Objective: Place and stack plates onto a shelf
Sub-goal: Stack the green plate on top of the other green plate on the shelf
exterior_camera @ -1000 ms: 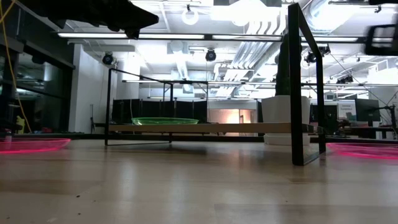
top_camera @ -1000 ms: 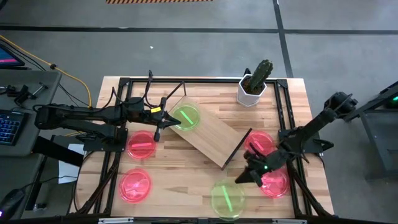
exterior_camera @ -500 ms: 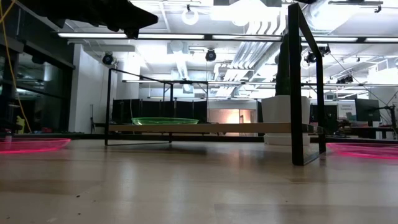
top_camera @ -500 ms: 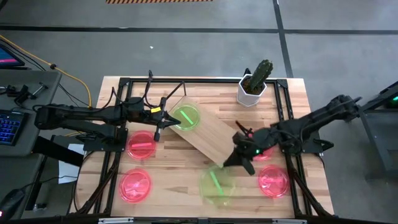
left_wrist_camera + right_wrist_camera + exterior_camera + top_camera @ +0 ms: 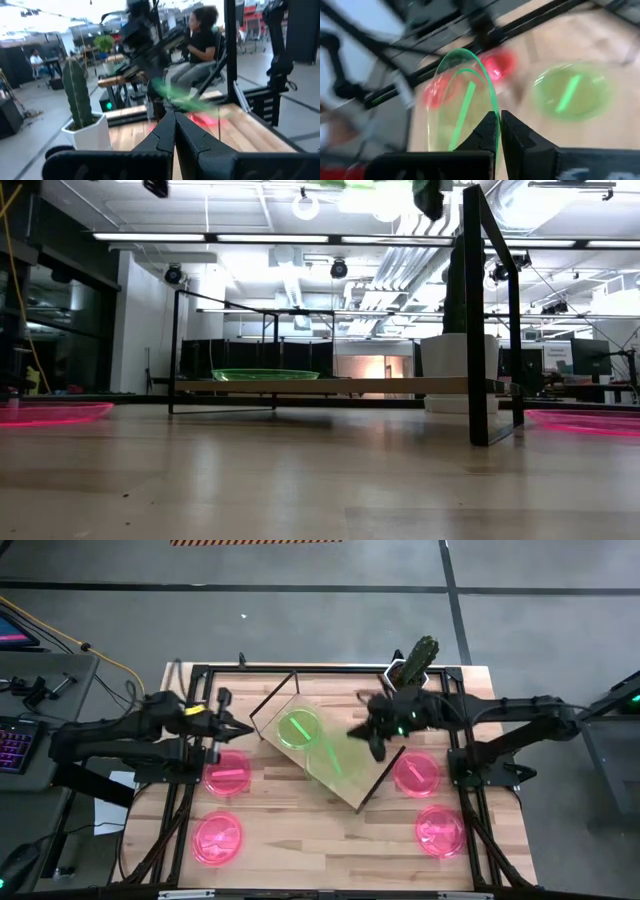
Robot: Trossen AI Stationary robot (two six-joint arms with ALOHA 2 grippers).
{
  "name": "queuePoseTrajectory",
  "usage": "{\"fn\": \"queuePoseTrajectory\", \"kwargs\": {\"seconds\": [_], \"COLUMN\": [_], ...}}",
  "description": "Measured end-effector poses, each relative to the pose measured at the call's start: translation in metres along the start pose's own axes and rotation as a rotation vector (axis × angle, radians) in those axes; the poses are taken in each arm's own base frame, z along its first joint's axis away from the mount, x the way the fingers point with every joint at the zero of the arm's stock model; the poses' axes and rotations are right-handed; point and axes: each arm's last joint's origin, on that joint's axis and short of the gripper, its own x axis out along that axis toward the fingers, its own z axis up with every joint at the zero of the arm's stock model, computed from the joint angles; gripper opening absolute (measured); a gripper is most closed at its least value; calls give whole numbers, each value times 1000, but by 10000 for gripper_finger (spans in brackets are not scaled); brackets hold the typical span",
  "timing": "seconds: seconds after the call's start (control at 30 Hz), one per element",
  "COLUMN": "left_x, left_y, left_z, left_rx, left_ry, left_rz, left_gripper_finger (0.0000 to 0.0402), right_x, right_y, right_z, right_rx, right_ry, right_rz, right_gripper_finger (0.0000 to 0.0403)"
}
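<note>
Bright overhead ceiling glare in low view; wrist views motion-blurred.

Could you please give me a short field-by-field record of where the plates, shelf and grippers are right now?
shelf: wooden board lying at an angle mid-table
plate on shelf: one green plate
carried plate: second green plate, pinched at its rim by the right gripper above the shelf
plates on table: four pink plates, two each side of the shelf
left gripper: shut, empty, beside the shelf
other: potted cactus at the far edge
</note>
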Motion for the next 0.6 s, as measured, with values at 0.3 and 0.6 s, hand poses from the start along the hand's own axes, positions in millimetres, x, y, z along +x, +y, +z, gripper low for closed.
{"fn": "queuePoseTrajectory", "kwargs": {"seconds": [0.3,0.6], "left_x": [-20,-17], "left_y": [-5,-5], "left_z": [-2,-8], "left_rx": [-10,-24], "left_ry": [-52,-99], "left_rz": [7,28], "left_gripper_finger": [0,0], "right_x": [40,103], "right_y": [-64,-112], "right_z": [16,5], "right_rx": [88,174], "right_ry": [-121,-133], "right_rz": [-358,-455], "right_gripper_finger": [0,0]}}
